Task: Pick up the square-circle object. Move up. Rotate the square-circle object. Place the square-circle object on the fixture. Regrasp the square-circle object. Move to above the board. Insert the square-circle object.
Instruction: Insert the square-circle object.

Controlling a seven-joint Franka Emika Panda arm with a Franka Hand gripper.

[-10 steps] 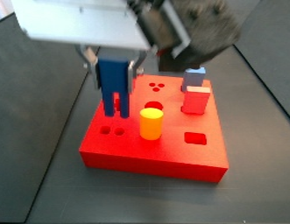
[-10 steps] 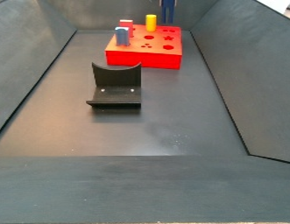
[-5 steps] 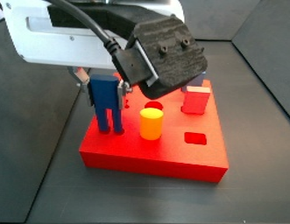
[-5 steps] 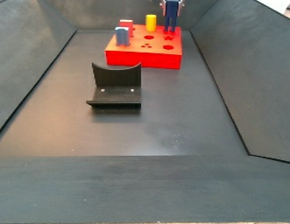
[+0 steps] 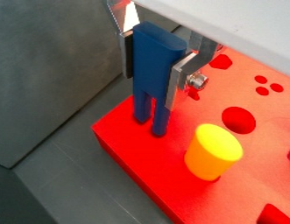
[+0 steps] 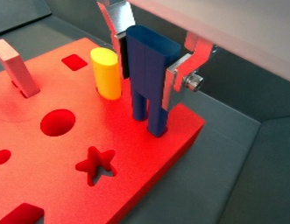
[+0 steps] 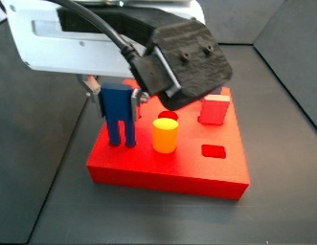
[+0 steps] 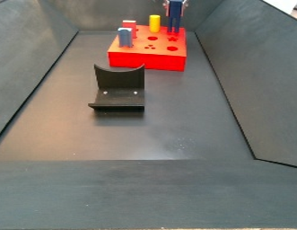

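We see the gripper (image 5: 157,54) clamping the square-circle object (image 5: 152,77) upright, legs on the board (image 8: 147,59), at one o'clock from the fixture (image 8: 117,88) on the dark floor (image 8: 138,135).

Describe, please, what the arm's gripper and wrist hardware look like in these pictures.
The gripper has flat silver plate fingers, one carrying a small screw. Above them in a side view sits a boxy white body, with a textured black camera housing beside it and a thick black cable arching across.
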